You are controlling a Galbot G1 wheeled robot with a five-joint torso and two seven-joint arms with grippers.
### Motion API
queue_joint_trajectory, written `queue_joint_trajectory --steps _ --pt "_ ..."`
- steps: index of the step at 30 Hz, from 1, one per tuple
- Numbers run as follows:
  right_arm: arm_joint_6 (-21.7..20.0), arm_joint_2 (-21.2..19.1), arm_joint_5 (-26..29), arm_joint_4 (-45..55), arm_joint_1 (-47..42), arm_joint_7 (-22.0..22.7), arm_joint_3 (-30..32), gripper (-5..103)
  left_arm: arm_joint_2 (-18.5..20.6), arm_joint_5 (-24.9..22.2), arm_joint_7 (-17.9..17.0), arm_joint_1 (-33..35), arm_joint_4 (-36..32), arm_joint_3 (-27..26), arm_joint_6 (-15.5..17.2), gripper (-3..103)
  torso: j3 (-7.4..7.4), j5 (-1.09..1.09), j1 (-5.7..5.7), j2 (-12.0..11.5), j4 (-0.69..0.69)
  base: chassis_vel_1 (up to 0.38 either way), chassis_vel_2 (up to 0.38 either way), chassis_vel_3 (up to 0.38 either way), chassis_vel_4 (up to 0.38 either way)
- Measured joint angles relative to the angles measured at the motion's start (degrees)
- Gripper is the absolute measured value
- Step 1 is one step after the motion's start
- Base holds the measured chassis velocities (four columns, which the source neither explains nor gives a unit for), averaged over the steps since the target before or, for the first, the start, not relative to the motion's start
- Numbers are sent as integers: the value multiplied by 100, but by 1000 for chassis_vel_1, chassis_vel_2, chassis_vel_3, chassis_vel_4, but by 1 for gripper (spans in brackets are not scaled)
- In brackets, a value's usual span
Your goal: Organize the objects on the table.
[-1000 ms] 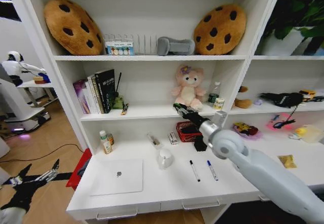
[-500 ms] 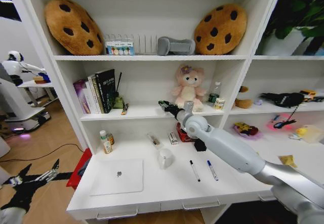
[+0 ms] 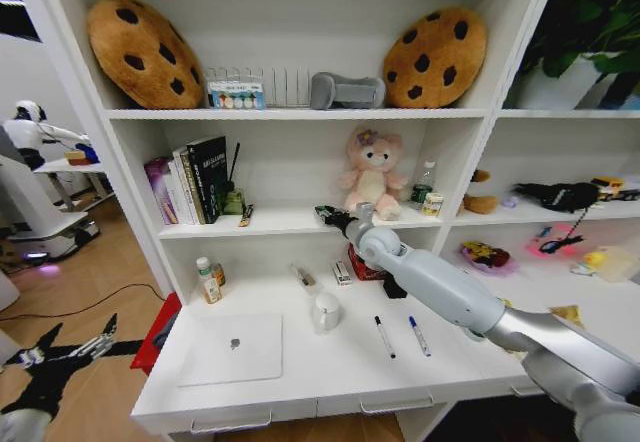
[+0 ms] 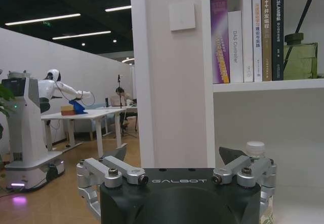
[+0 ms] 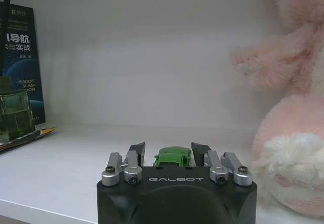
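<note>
Two cookie-shaped cushions (image 3: 145, 50) lean against the top shelf's back wall, a pink plush bear (image 3: 372, 172) sits on the middle shelf beside a row of books (image 3: 190, 180), and a small bottle (image 3: 207, 280) stands lower down.

The white tabletop (image 3: 330, 367) is occupying the lower centre of the frame, drawer handles showing along its front edge. A silver laptop (image 3: 232, 348) is lying closed at lower left. Two marker pens (image 3: 384, 337) (image 3: 419, 336) are lying side by side, apart, right of centre. A small white jar (image 3: 326, 312) is standing between laptop and pens. A capped bottle (image 3: 208, 281) is standing at the back left. A red box (image 3: 366, 265) is sitting at the rear centre. A tan scrap (image 3: 567, 316) is lying at far right.
</note>
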Motion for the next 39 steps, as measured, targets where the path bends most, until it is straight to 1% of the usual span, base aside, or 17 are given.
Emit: queue_joint_trajectory --steps 2,3,4,7,8,10,14,18,21,22,25,26,30,31,33,37,39 --pt "-1 3 -18 6 -12 2 12 53 0 0 0 0 0 0 1 100 0 0 0 0 0 0 0 0 0" --pt "-2 5 -63 28 -29 2 48 64 0 0 0 0 0 0 0 100 0 0 0 0 0 0 0 0 0" --pt "-2 5 -63 28 -29 2 48 64 0 0 0 0 0 0 0 100 0 0 0 0 0 0 0 0 0" --pt "1 -41 -179 219 -51 -1 160 80 0 0 0 0 0 0 0 100 0 0 0 0 0 0 0 0 0" --pt "1 -41 -179 219 -51 -1 160 80 0 0 0 0 0 0 0 100 0 0 0 0 0 0 0 0 0" --pt "3 -120 -203 475 -60 11 252 91 0 0 0 0 0 0 0 100 0 0 0 0 0 0 0 0 0" --pt "-28 -328 -189 1147 -154 109 461 99 0 0 0 0 0 0 0 100 0 0 0 0 0 0 0 0 0" --pt "-104 -583 -230 1833 -387 229 767 100 0 0 0 0 0 0 0 100 -1 -1 0 0 1 0 0 0 0" --pt "-121 -1021 -600 2502 -990 215 1323 100 0 0 0 0 0 0 0 100 0 0 0 1 2 0 0 0 0" --pt "-121 -1021 -600 2502 -990 215 1323 100 0 0 0 0 0 0 0 100 0 0 0 1 2 0 0 0 0" --pt "-67 -1734 -1014 3216 -2104 62 2222 100 0 0 0 0 -1 0 0 100 0 5 0 0 -3 0 0 0 0" --pt "-67 -1734 -1014 3216 -2104 62 2222 100 0 0 0 0 -1 0 0 100 0 5 0 0 -3 0 0 0 0" --pt "123 -2498 -1172 3872 -3394 -54 3344 100 0 0 0 0 0 0 0 100 -1 1 -2 1 -3 0 0 0 0" --pt "123 -2498 -1172 3872 -3394 -54 3344 100 0 0 0 0 0 0 0 100 -1 1 -2 1 -3 0 0 0 0" --pt "158 -2622 -1170 3985 -4053 -26 3772 100 0 0 0 0 0 0 0 100 -2 1 -1 1 -2 0 0 0 0" --pt "202 -2604 -1222 3934 -4593 -27 4142 100 0 0 0 0 0 0 0 100 -1 0 -1 1 1 0 0 0 0" --pt "208 -2555 -1225 3878 -5155 -40 4680 100 0 0 -1 0 0 0 1 100 0 2 -1 0 1 0 0 0 0"
